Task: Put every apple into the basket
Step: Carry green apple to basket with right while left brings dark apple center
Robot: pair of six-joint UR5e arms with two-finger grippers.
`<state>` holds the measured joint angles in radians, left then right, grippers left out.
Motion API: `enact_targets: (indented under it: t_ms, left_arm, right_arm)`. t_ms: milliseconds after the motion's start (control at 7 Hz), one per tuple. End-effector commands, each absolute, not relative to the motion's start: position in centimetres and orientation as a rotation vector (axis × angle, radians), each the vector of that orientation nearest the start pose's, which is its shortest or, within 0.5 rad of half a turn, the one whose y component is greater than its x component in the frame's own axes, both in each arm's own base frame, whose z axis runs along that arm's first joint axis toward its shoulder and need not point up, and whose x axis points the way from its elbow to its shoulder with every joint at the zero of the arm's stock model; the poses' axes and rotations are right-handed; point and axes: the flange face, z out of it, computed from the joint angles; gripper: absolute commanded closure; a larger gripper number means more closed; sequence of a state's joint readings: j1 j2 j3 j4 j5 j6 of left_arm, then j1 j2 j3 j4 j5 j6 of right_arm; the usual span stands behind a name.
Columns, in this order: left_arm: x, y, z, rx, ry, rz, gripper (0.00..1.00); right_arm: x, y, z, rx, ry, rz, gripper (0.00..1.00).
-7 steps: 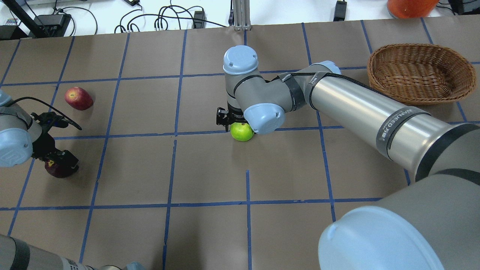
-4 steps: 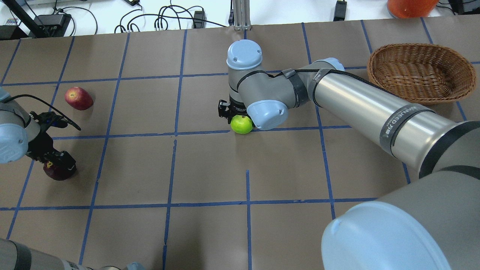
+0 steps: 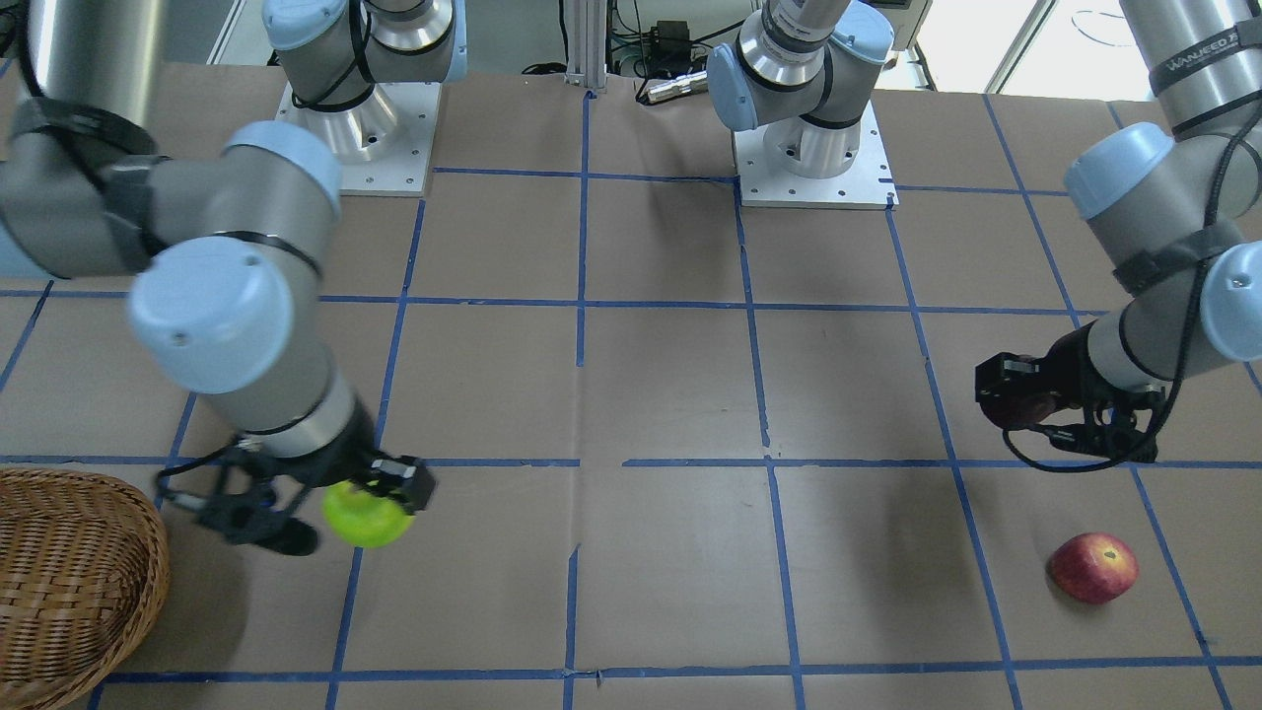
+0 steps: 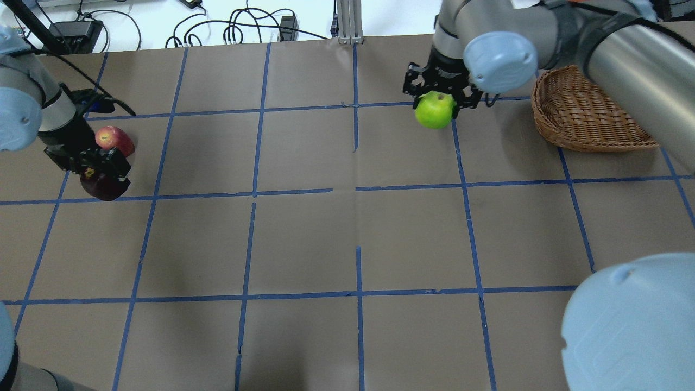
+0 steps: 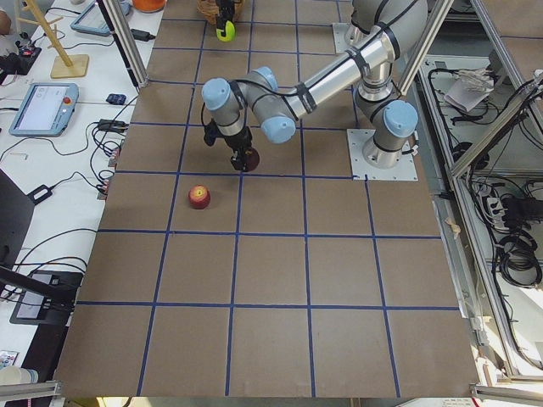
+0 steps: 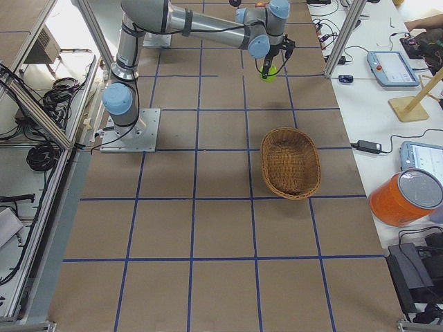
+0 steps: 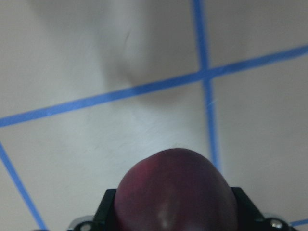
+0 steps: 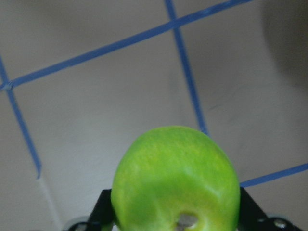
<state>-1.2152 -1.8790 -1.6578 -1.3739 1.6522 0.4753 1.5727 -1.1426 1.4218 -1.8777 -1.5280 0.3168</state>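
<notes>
The left gripper (image 5: 240, 151) holds a dark apple (image 5: 247, 160) over the tabletop (image 5: 339, 280). A red apple (image 5: 199, 197) lies near it. Far off is a green apple (image 5: 225, 32).

Holding the first apple (image 4: 435, 111) in the right gripper (image 4: 441, 99) above the table (image 4: 304, 244), toward the far side, left of the basket (image 4: 589, 122) sitting at the far right. Holding the second apple (image 4: 104, 186) in the left gripper (image 4: 96, 172) over the left end. Showing the third apple (image 4: 115, 141) lying on the table near it, farther out.
</notes>
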Motion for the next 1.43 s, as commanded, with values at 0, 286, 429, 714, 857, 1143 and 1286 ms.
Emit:
enact_targets:
  t_ms: [0, 286, 429, 714, 857, 1143, 1286]
  left_arm:
    - [-4.8, -59.0, 30.8, -0.229, 3.191, 0.309, 1.00]
    - [-21.7, -57.5, 29.0, -0.432, 3.175, 0.175, 1.00]
    - [-30.3, -55.4, 27.0, -0.455, 3.229, 0.110, 1.00]
    - [-34.3, -53.5, 20.6, -0.368, 3.218, 0.132, 1.00]
    - [-34.7, -53.3, 19.4, -0.350, 3.225, 0.117, 0.90]
    - [-34.7, -53.9, 20.1, -0.340, 3.223, 0.076, 0.00]
    - [-33.4, -54.6, 22.5, -0.398, 3.223, 0.064, 0.00]
  right_arm:
    - [-4.2, -66.9, 34.8, 0.405, 3.135, -0.050, 1.00]
    - [-15.6, -66.0, 33.6, 0.291, 3.174, -0.019, 1.00]
    - [-19.7, -66.5, 31.6, 0.189, 3.213, -0.063, 1.00]
    - [-25.3, -67.2, 26.3, 0.147, 3.245, -0.073, 1.00]
    - [-26.3, -67.7, 25.3, 0.161, 3.251, -0.098, 1.00]
    - [-26.7, -68.4, 23.2, 0.164, 3.239, -0.093, 0.51]
    - [-26.8, -68.8, 24.4, 0.171, 3.261, -0.181, 0.01]
